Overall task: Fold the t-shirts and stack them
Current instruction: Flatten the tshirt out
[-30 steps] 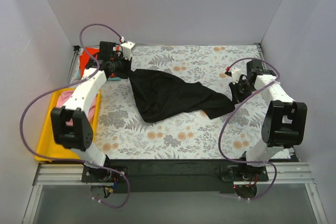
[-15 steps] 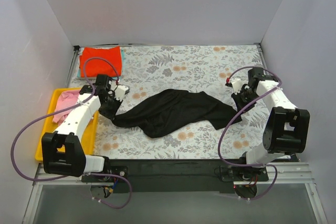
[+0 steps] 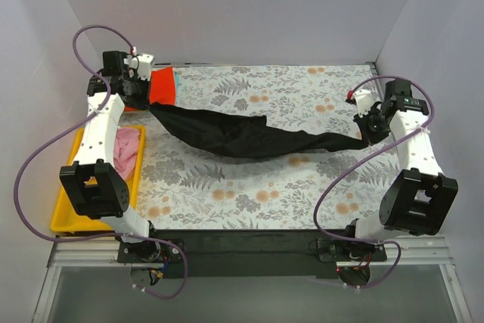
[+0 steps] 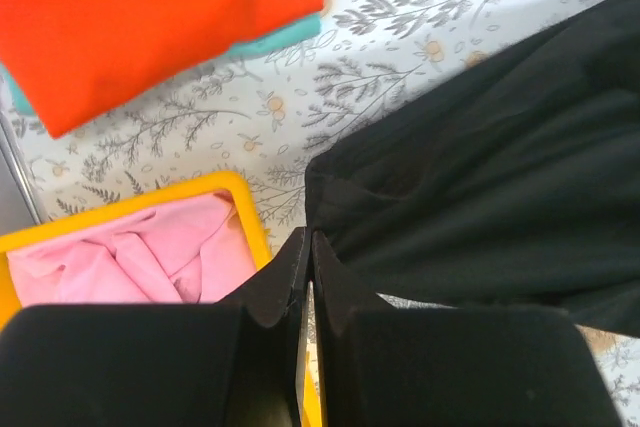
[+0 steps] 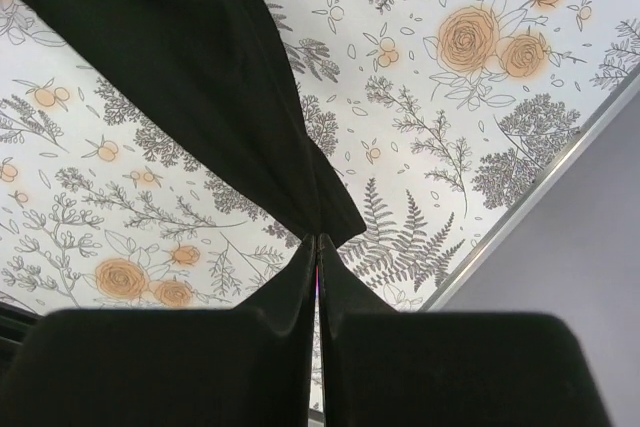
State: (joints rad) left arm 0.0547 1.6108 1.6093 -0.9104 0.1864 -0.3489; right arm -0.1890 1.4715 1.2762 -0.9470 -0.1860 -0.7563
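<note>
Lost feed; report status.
Both shut: left gripper on black t-shirt, right gripper on its other end. Shirt stretched between. Beside left gripper: red-orange t-shirt.

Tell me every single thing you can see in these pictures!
black shirt: 1, black, stretched across the middle between the two grippers
red shirt: 1, red-orange, folded, far left corner of the cloth
teal shirt: 1, teal, under the red shirt, only its edge peeks out
pink shirt: 1, pink, crumpled in the tray
tray: 1, yellow, along the left side
cloth: 1, grey and orange flowers, covers the table
left arm: 1, white and black, reaching over the tray
right arm: 1, white and black, at the right side
left gripper: 1, black, shut on the black shirt
right gripper: 1, black, shut on the black shirt
</note>
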